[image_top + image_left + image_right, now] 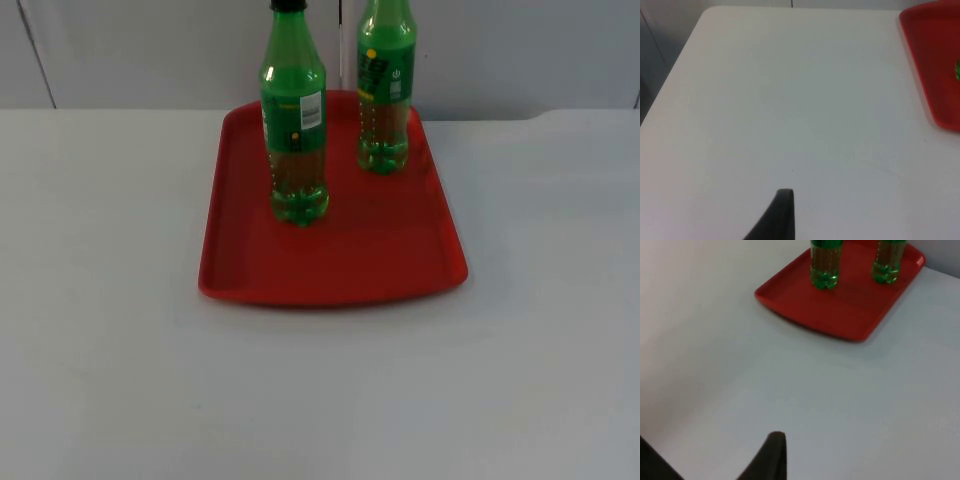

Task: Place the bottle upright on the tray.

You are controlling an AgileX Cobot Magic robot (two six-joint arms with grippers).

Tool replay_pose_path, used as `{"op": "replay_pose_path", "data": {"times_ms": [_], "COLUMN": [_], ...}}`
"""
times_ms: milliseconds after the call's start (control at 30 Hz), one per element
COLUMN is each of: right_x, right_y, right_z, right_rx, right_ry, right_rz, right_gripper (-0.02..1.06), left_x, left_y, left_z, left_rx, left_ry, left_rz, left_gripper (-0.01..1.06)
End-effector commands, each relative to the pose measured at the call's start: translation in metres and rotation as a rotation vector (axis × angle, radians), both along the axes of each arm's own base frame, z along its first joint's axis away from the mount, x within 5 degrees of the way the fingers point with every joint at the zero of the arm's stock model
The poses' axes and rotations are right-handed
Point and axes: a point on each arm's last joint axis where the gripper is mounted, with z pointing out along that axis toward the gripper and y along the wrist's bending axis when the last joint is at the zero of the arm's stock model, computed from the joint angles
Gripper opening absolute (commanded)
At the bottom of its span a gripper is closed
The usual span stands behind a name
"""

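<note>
Bottles: I see two green ones upright on the red tray (330, 270), the near-left bottle (295, 130) at its middle, the far-right bottle (385, 90) toward its far edge, apart from each other. My top view alone shows their labels; the right wrist view shows their bases. The white table (120, 350) surrounds the tray. Left gripper (780, 215) and right gripper (770, 455) hang over bare table; the right one's fingers are apart, but whether the left one's are apart I cannot tell.

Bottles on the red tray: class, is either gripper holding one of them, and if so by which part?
Nothing is held. Both bottles, the nearer bottle and the farther bottle, stand upright on the tray by themselves, with no gripper touching them.
</note>
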Motion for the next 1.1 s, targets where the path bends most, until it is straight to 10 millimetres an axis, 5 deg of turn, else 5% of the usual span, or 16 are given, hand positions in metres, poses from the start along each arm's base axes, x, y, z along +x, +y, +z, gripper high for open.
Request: {"op": "replay_pose_path", "data": {"times_ms": [0,1067], "right_x": [-0.0004,-0.0024], "right_y": [-0.0001,0.0029], "right_z": [-0.0004,-0.0004], "right_rx": [0.002,0.002], "right_ry": [-0.002,-0.003], "right_rz": [-0.030,-0.518], "right_gripper": [1.05,1.05], "left_x": [-0.0003,-0.0003], "left_y": [0.0003,0.0003], "left_z": [-0.0007,-0.0007], "left_rx": [0.003,0.003], "left_ry": [-0.003,-0.003], "left_rz": [-0.006,-0.006], "left_gripper": [1.05,1.05]}}
